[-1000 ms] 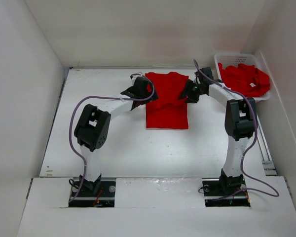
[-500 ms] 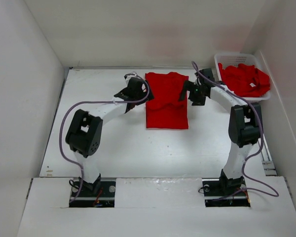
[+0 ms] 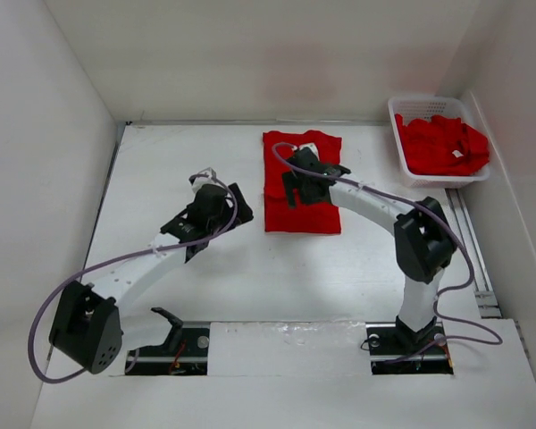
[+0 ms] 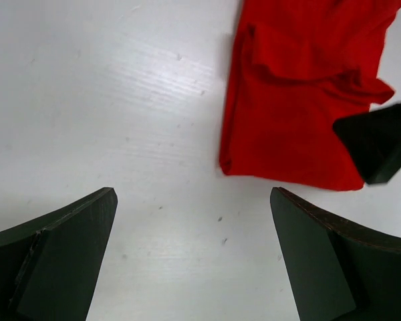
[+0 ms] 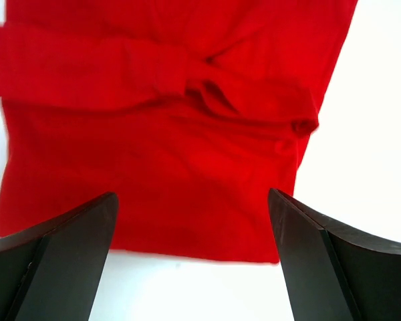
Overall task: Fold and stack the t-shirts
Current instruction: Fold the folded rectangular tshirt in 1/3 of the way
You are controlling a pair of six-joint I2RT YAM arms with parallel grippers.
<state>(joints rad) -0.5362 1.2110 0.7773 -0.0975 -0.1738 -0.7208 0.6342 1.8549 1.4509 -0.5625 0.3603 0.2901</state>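
Right arm (image 3: 366, 198) over folded t-shirt (image 3: 308, 219), fingers (image 5: 47, 267) spread, left arm (image 3: 143, 264) stretched beside

The white desk (image 3: 205, 268) carried a folded red t-shirt (image 3: 299, 217) lying flat near its far middle, and a white slotted basket (image 3: 426, 107) stood at its far right corner.

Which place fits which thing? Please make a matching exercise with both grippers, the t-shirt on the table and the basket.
1 left gripper
2 right gripper
3 laid-out t-shirt
4 basket

A at the far right corner, holding crumpled shirts
B open over the laid-out t-shirt
C flat, at the far middle of the table
D open over bare table

Pairs: 1-D, 2-B, 3-C, 4-A
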